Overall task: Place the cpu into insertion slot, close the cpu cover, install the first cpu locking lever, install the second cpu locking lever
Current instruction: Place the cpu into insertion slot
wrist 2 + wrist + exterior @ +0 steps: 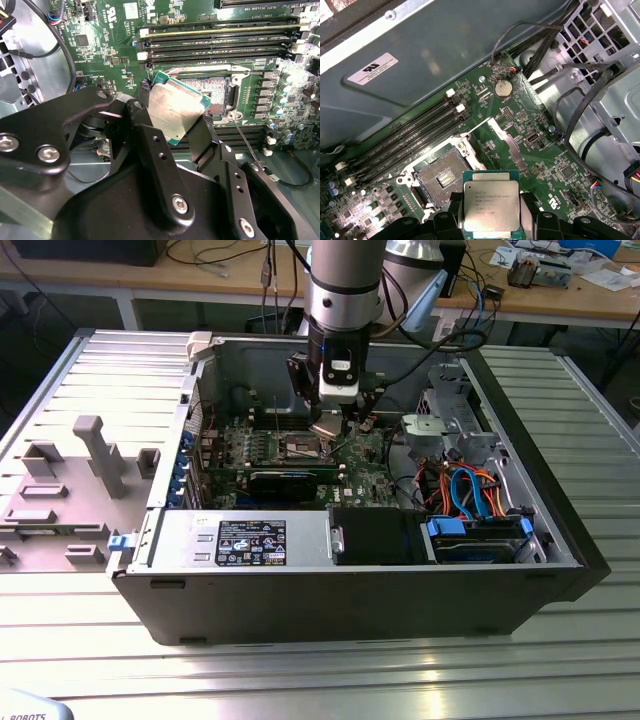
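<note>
Close on cpu [172, 112] [491, 207] — both wrist views

In the second wrist view the cpu [172, 112] covers part of the slot [210, 92] behind it, and the fingers [200, 137] hide the cpu's two gripped edges. In the first wrist view one edge of the cpu [491, 207] is cut off by the picture's edge, as are the fingers [529, 210] on either side of it. In the exterior view the cpu [328, 426] is too small to show its grip, and the arm [345, 290] above it is cut off.
</note>
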You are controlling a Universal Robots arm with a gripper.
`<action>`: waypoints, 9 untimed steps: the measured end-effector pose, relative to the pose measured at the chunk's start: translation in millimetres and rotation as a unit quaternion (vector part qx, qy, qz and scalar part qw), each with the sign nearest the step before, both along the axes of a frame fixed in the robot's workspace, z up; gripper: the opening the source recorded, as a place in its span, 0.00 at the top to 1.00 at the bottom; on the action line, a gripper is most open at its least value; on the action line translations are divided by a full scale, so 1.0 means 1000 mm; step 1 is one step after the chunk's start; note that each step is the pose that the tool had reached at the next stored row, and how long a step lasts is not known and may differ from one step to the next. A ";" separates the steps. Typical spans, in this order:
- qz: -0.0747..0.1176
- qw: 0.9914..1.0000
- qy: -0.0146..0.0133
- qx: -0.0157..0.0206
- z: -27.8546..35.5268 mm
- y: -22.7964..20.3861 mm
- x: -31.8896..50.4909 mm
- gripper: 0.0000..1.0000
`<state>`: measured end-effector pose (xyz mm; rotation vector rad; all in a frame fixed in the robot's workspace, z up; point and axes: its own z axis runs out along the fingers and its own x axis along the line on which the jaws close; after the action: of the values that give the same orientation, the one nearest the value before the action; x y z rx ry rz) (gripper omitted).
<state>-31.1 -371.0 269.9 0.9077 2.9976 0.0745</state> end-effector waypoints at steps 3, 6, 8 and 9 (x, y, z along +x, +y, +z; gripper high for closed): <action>-0.001 1.000 0.000 0.000 -0.0002 0.0000 0.0000 0.46; -0.002 1.000 0.000 0.000 -0.0003 0.0000 0.0000 0.46; -0.003 1.000 0.000 0.000 -0.0004 0.0000 0.0000 0.46; -0.003 1.000 0.000 0.000 -0.0005 0.0000 0.0000 0.46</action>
<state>-31.1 -371.0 269.4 0.9158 2.9950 0.0744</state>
